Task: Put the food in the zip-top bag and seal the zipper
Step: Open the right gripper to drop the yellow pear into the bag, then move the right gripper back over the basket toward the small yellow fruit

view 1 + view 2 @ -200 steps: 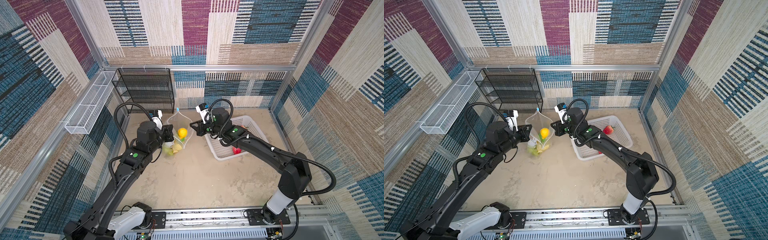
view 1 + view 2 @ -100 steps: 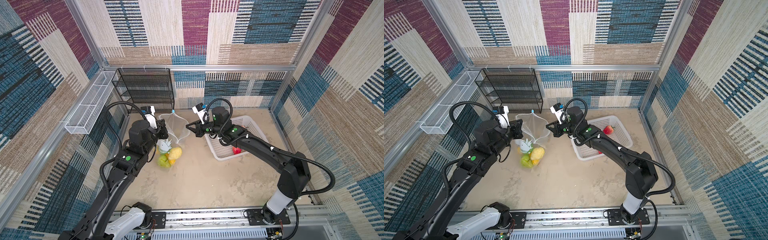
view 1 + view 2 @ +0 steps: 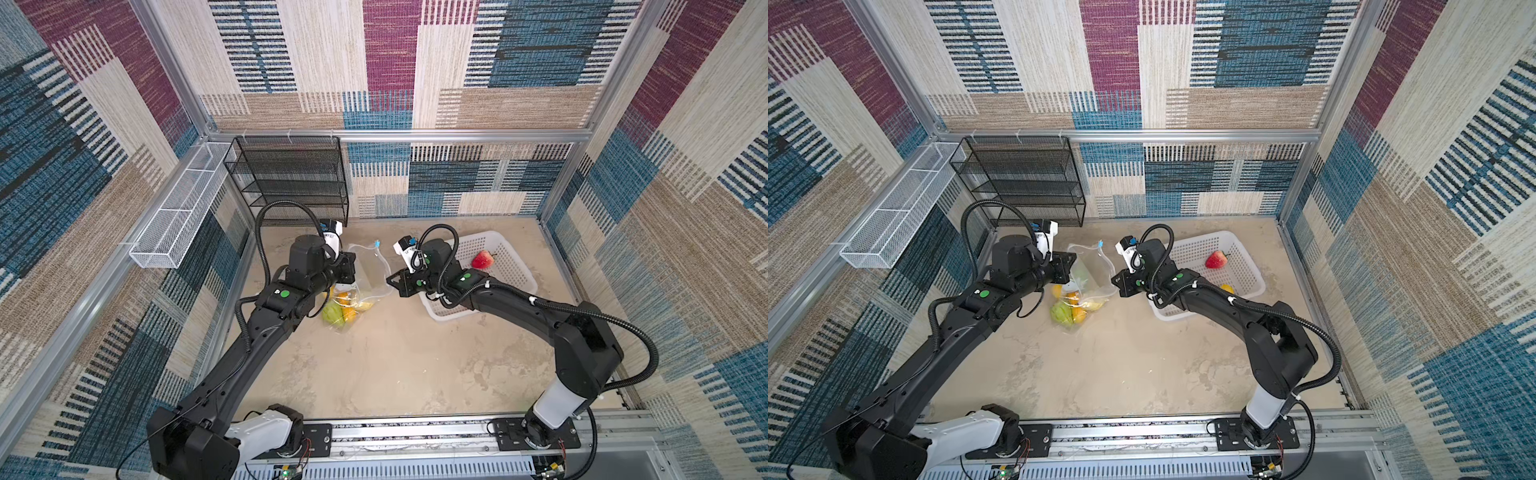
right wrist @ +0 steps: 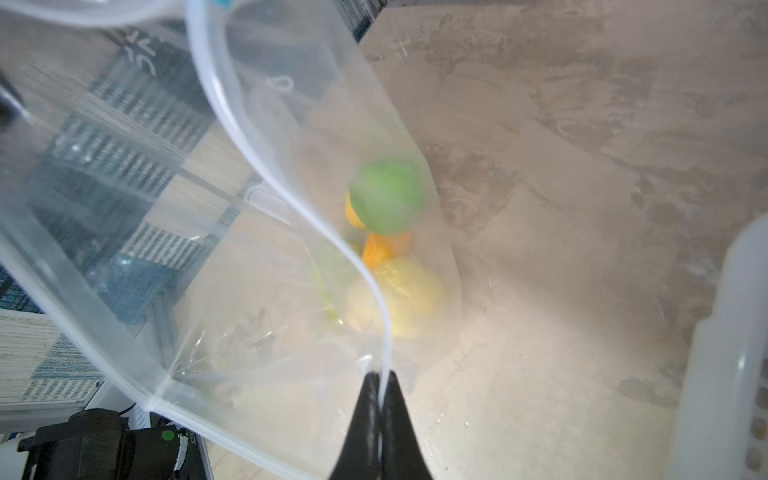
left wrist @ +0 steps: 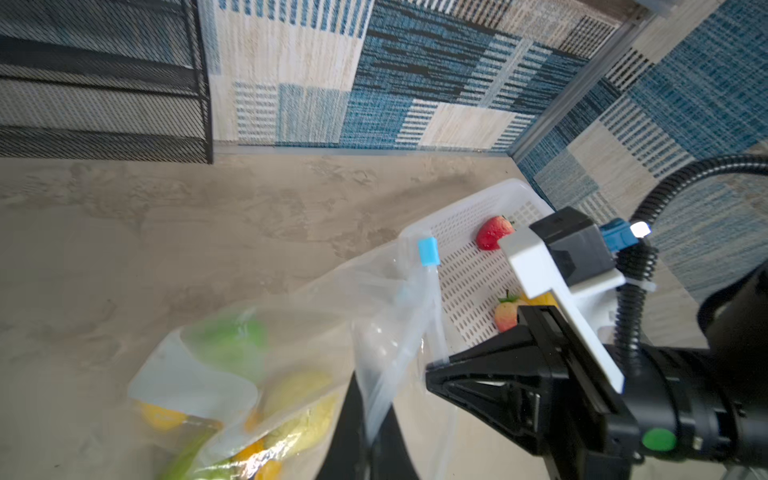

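The clear zip-top bag (image 3: 370, 272) (image 3: 1094, 270) hangs between my two grippers, mouth open. Its bottom rests on the table with green, yellow and orange food (image 3: 340, 309) (image 3: 1069, 311) inside. My left gripper (image 5: 368, 415) is shut on one side of the bag's mouth. My right gripper (image 4: 380, 378) is shut on the zipper track (image 4: 291, 199) at the opposite side. The light-blue slider (image 5: 428, 250) (image 3: 377, 243) sits at the far end of the mouth. A red strawberry (image 3: 482, 259) (image 5: 493, 232) and a paler one (image 5: 507, 316) lie in the white basket (image 3: 440, 316).
The white basket (image 3: 1246, 257) stands at the right, under my right arm. A black mesh shelf (image 3: 291, 178) stands at the back left. A white wire tray (image 3: 178, 208) hangs on the left wall.
The bag's filled bottom has dropped from mid-air toward the front and onto the table. Both grippers have kept their hold on the mouth, and the left one has shifted a little.
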